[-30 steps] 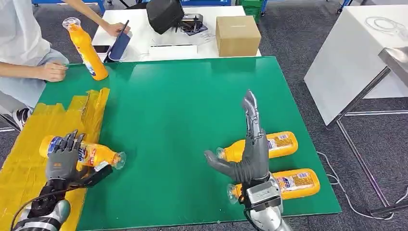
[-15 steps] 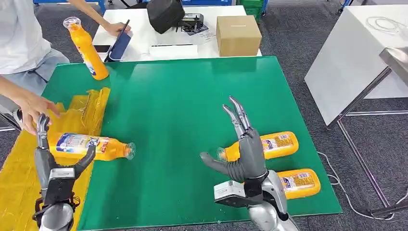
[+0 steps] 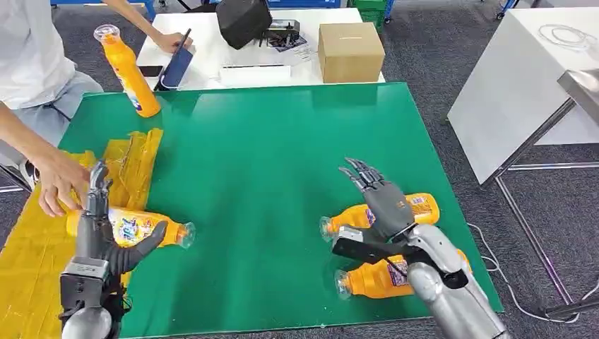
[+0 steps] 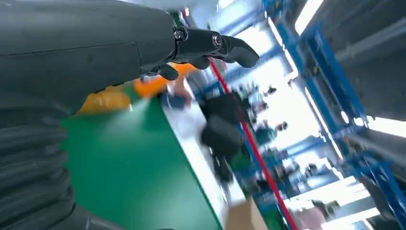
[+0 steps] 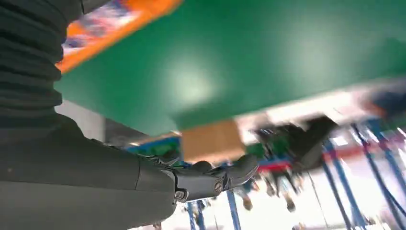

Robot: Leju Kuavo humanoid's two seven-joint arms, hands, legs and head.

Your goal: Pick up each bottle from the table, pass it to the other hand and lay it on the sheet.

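**Left hand off the laid bottle, right hand over the next one**

Head view. Left hand (image 3: pixel 99 236) was up, fingers spread, thumb out, gripping nothing. The laid bottle (image 3: pixel 127 227) sat just beyond it at 12 o'clock, on its side, body on the yellow sheet (image 3: pixel 32 240) and capped end poking out over the green counter (image 3: pixel 268 155) toward 3 o'clock. Can't tell whether the thumb touched it. A person's hand (image 3: pixel 58 180) was at the sheet's far side, at about 10 o'clock from the left hand, near the bottle's base. Looked like they were there to tidy or take it, my guess.

Right hand (image 3: pixel 381 201) was wide open, palm down, fingers pointing to 11 o'clock, empty. The far bottle (image 3: pixel 413 210) lay on its side under and beside it, cap toward 9 o'clock; the hand covered its middle. Contact unclear. The near bottle (image 3: pixel 374 279) lay parallel, at 6 o'clock from the hand, partly behind the forearm. Both lay on the right side, handy for the right-hand pick and pass-across.

An upright bottle (image 3: pixel 127 70) stood at the counter's far left corner, well apart from both hands.

Judgement: one laid, right hand staged for the far bottle.
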